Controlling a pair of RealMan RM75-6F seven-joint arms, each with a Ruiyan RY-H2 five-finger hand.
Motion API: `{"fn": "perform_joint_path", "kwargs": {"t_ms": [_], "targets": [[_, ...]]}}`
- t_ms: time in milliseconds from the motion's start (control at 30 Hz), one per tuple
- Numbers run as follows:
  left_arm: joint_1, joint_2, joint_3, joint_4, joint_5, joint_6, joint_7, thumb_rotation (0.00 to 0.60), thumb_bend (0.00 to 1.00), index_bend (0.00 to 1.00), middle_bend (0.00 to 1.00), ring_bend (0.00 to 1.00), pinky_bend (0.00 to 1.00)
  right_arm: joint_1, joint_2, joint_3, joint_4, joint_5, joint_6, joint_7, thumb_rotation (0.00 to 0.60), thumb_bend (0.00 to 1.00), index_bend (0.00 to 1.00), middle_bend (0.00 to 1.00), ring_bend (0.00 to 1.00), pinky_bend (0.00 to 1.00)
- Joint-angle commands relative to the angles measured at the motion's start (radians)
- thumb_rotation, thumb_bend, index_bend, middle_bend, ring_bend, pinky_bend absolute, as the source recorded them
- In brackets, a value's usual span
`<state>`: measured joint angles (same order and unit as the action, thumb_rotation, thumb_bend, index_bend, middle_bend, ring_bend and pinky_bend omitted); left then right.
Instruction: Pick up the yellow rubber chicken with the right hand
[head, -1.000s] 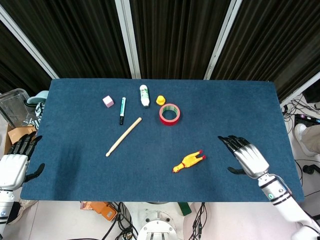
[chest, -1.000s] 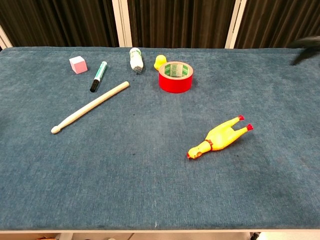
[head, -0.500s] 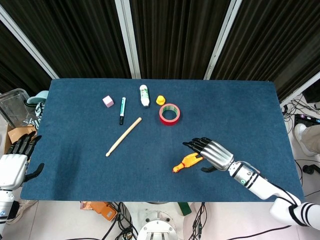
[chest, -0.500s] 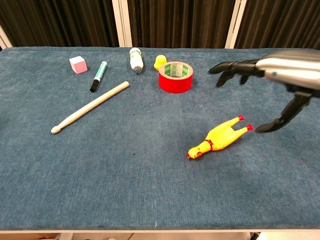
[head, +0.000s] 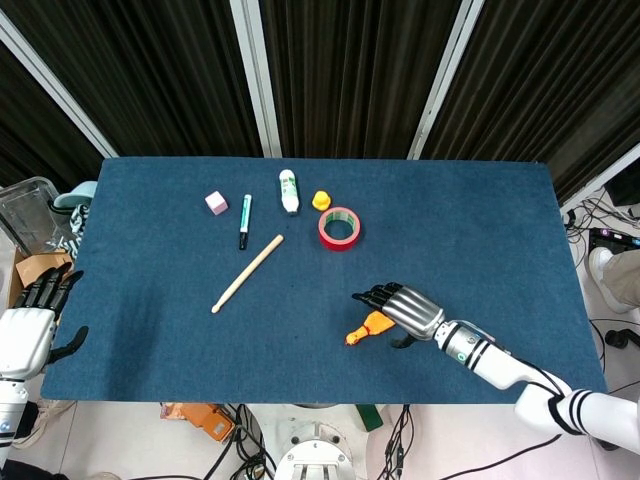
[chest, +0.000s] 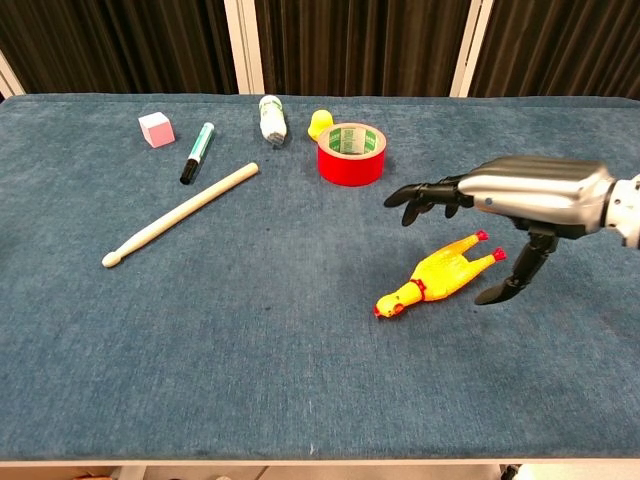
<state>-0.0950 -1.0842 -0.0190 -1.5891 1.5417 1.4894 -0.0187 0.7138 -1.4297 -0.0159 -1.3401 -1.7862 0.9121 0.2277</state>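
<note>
no text, brand, number or sign can be read in either view. the white bottle (chest: 270, 117) just left of the red tape (chest: 351, 153) has a green patch that may be a label, and the marker (chest: 197, 152) left of it has markings, but both are too small to make out.

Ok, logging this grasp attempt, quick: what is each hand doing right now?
Left hand: open, holding nothing, off the table's edge.
Right hand: open above the rubber chicken, not gripping it.
</note>
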Motion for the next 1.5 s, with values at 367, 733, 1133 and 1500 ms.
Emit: {"fn": "perform_joint_path", "kwargs": {"t_ms": [367, 733, 1133, 1500], "targets": [[-0.001, 0.002, 0.000, 0.000, -0.003, -0.003, -0.006, 0.600, 0.30, 0.10, 0.00, 0.00, 0.16, 0.032, -0.069, -0.026, 0.080, 0.025, 0.010, 0.008, 0.600, 0.23, 0.31, 0.31, 0.36, 0.34], [0.000, 0.003, 0.003, -0.004, -0.001, -0.007, 0.000, 0.600, 0.30, 0.10, 0.00, 0.00, 0.16, 0.049, -0.095, -0.035, 0.101, 0.049, 0.010, -0.005, 0.600, 0.23, 0.40, 0.37, 0.41, 0.41], [0.000, 0.008, 0.004, -0.011, -0.007, -0.013, -0.001, 0.600, 0.30, 0.10, 0.00, 0.00, 0.16, 0.076, -0.104, -0.036, 0.088, 0.077, -0.021, -0.042, 0.600, 0.28, 0.48, 0.43, 0.48, 0.47], [0.000, 0.012, 0.005, -0.012, -0.010, -0.017, -0.006, 0.600, 0.30, 0.10, 0.00, 0.01, 0.18, 0.090, -0.105, -0.040, 0.074, 0.096, -0.040, -0.084, 0.600, 0.44, 0.57, 0.51, 0.57, 0.56]]}}
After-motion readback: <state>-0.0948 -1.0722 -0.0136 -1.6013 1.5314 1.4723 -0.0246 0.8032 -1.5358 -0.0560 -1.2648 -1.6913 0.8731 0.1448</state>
